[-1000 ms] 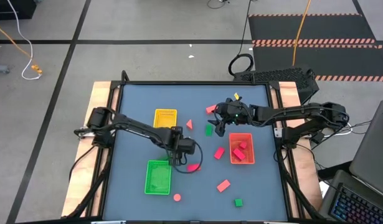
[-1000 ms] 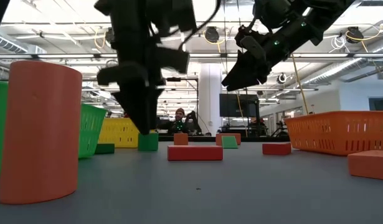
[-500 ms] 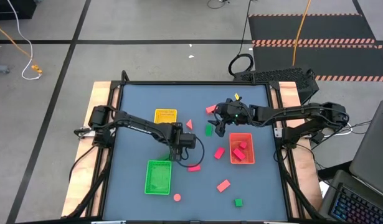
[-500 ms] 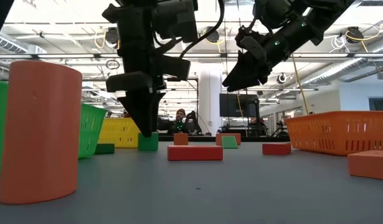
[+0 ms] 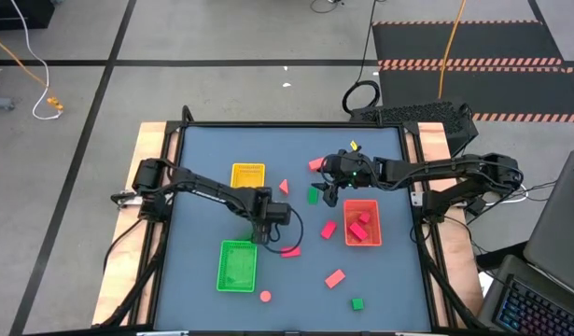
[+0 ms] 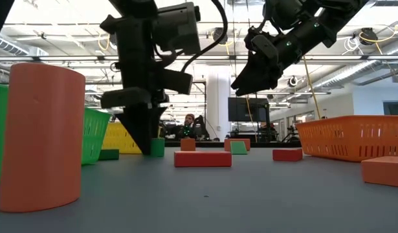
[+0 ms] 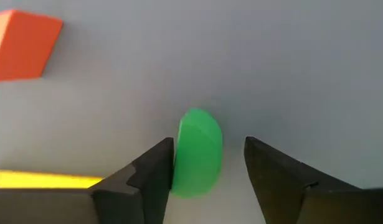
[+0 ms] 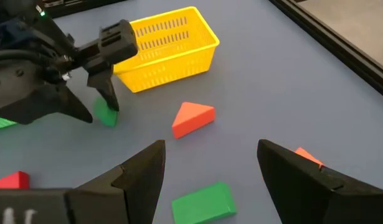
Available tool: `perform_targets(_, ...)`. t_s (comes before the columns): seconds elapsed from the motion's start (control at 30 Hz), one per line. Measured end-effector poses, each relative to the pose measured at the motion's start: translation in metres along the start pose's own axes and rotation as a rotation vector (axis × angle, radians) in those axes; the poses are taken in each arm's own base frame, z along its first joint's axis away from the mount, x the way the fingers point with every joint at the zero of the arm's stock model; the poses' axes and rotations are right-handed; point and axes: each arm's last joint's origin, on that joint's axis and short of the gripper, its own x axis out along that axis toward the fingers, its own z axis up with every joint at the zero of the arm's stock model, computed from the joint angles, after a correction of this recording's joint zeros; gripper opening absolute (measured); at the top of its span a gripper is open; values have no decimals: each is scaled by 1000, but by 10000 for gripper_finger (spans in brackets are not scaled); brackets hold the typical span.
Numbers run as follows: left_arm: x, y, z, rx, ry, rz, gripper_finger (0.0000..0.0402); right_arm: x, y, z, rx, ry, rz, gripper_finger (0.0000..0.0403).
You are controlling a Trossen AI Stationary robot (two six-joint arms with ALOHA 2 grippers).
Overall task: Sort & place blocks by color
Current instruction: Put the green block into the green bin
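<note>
Grasp step. The left tool, down at the worktop between the yellow tray and green tray, straddles a round green block, partly open, one finger touching. Next: close, lift, carry to the green tray. The right tool hovers open, empty, over a green rectangular block.

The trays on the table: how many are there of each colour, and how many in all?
Yellow tray: 1
Green tray: 1
Red tray: 1
Total: 3
</note>
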Motion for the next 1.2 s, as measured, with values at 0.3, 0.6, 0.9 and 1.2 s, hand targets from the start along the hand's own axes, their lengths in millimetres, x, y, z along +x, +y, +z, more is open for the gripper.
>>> perform_targets(0.3,0,0,2,-6,-28,0,88,0,0,0,0,-4,0,247)
perform_targets(0.6,-3,-4,3,-7,-16,-3,88,0,0,0,-5,-5,0,247)
perform_targets(0.9,-56,-23,29,24,-34,-11,90,0,0,0,-16,-5,0,247)
perform_targets(1.2,-102,-73,19,-3,68,-4,91,0,0,-2,-17,17,-2,247)
